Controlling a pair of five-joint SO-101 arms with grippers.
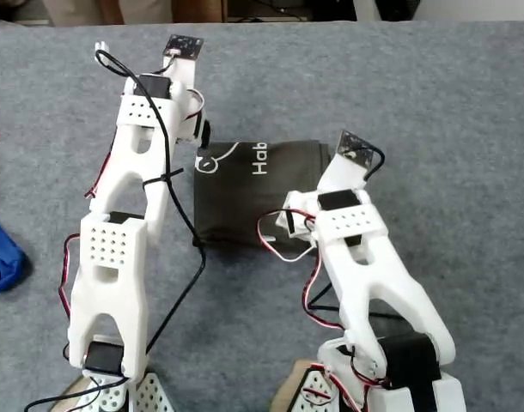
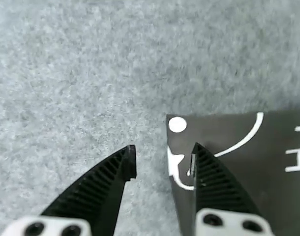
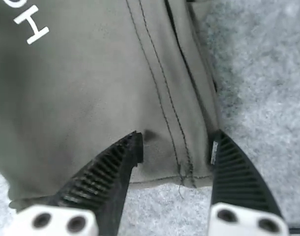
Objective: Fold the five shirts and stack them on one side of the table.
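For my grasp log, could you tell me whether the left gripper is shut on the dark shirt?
No: the left gripper is open, one finger above the dark shirt, one above the table.

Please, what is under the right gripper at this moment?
The folded black shirt. Its stitched edge runs between the fingers of the open right gripper, and the grey table shows beside it. Whatever lies beneath the shirt is covered.
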